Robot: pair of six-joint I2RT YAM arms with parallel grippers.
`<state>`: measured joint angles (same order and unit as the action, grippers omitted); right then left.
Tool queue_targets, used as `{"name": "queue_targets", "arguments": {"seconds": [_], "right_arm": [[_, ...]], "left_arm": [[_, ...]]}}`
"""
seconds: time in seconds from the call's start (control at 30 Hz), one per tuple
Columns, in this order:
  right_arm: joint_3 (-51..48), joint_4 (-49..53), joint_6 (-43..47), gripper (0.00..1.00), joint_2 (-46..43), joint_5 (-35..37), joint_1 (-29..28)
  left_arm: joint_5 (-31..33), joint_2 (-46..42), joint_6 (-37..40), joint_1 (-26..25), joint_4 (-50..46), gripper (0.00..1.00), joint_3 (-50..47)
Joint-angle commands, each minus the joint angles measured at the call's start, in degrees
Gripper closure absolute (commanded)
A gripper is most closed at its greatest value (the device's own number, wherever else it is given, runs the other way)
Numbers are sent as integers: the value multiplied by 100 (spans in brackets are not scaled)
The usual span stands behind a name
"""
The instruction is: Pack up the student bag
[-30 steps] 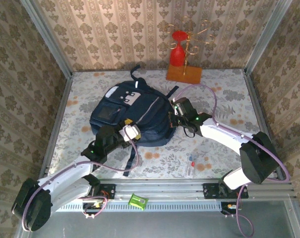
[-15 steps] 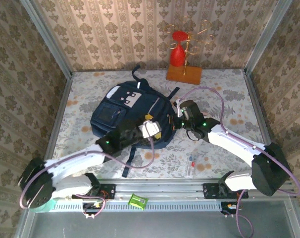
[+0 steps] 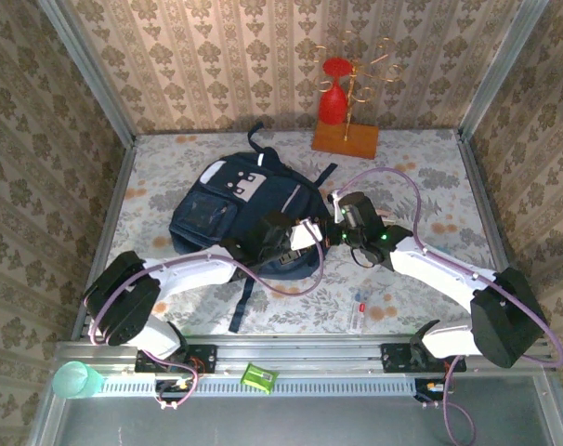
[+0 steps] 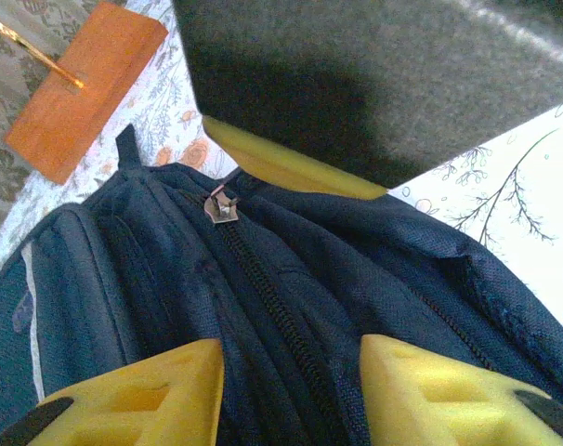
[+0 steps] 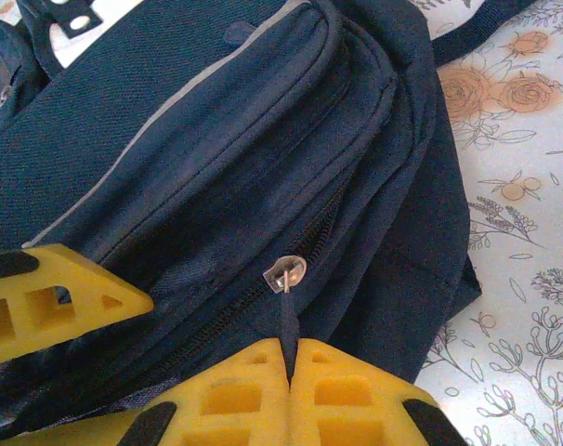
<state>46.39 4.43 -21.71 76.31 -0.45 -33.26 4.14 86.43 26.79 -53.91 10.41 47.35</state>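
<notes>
Navy student bag flat, long axis seemingly up-down in frame, handle uppermost. My right pincer clamps zipper pull; left pincer agape over zipper.

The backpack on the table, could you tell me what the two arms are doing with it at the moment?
Both arms are at the right side of the student bag, which lies on the table. The right gripper is shut on the zipper pull. The left gripper is open opposite it, straddling the zipper and gripping nothing. The stretch of zipper in view looks closed, so opening the bag seems about to start.
</notes>
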Motion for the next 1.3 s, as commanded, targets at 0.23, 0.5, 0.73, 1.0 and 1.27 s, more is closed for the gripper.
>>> {"name": "queue_targets", "arguments": {"seconds": [0.23,0.5,0.73,1.0,1.27], "right_arm": [[-290,-357,-187,100,-335,415,-34],[-183,-20,-96,100,-197,1465,30],[-10,-80,-112,100,126,1667,187],[277,-459,-145,100,870,1490,526],[778,-1084,-223,100,1747,1252,693]], "left_arm": [[-341,-567,-114,445,162,100,-451],[-1334,-1926,-108,866,174,100,-1334],[-1946,-2921,-142,1190,366,100,-1965],[-2502,-3753,-361,1330,1221,100,-2829],[-2833,-4237,-389,1378,1709,100,-3426]]}}
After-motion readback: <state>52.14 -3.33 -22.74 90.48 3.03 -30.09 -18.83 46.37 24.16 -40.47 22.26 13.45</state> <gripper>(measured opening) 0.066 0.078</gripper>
